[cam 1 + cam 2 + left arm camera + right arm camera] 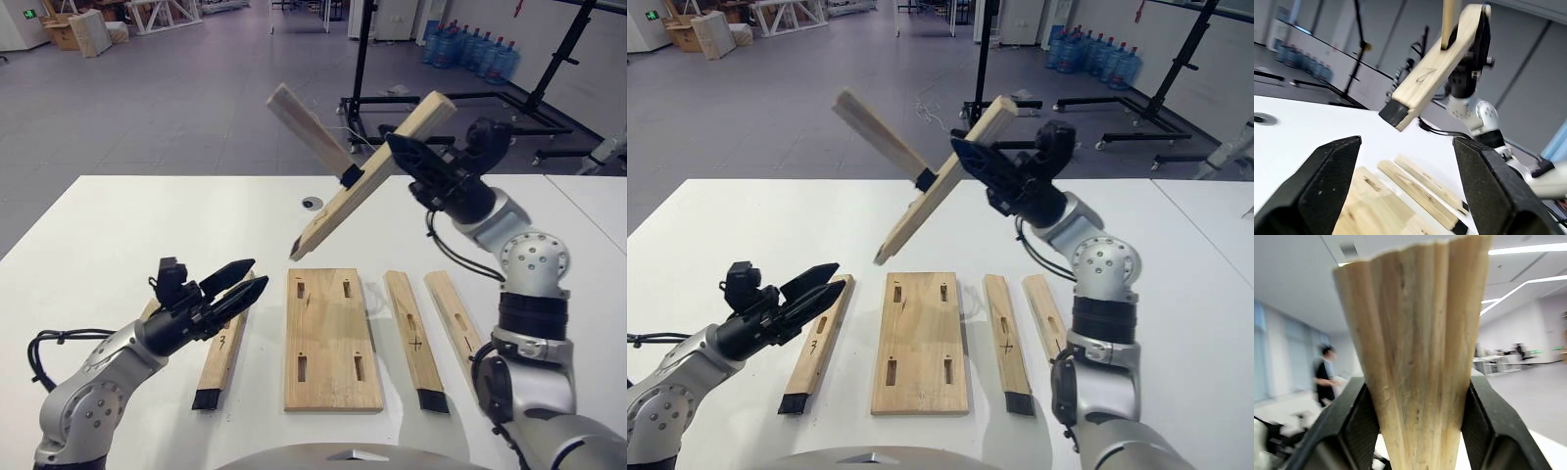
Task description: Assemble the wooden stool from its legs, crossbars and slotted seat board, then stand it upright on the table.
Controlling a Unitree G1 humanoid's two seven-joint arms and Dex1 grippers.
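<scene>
My right gripper [400,153] is shut on a wooden leg [338,211] held slanted in the air over the table's far middle. A crossbar [309,127] sticks out of that leg, pointing up and to the left. In the right wrist view the leg [1420,357] sits between the two black fingers [1347,431]. The slotted seat board [333,338] lies flat at the table's centre. One leg [221,357] lies to its left, and two more legs [413,338] [456,311] to its right. My left gripper [257,275] hovers open well above the left leg.
A round cable hole [312,204] sits in the white table [118,235] behind the board. Black metal frames [529,98] and water bottles [470,49] stand on the floor beyond. Another table [598,206] adjoins at the right.
</scene>
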